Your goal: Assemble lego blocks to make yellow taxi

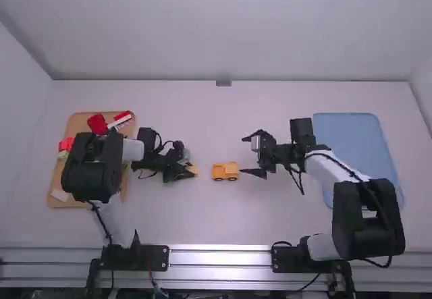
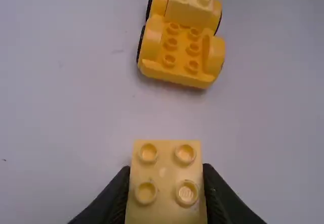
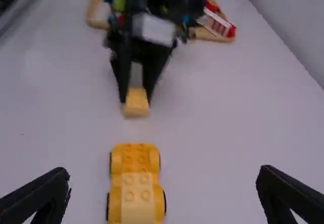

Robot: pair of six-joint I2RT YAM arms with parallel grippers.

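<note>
Yellow taxi (image 1: 225, 171) sits on the table (image 1: 202, 218) between the left gripper (image 1: 191, 172) and the right gripper (image 1: 246, 156), a pale block (image 2: 189, 4) on its end nearer the latter. The left gripper pinches a second block (image 2: 164, 183), studs up, apart from the taxi; the right gripper is spread wide and empty
</note>
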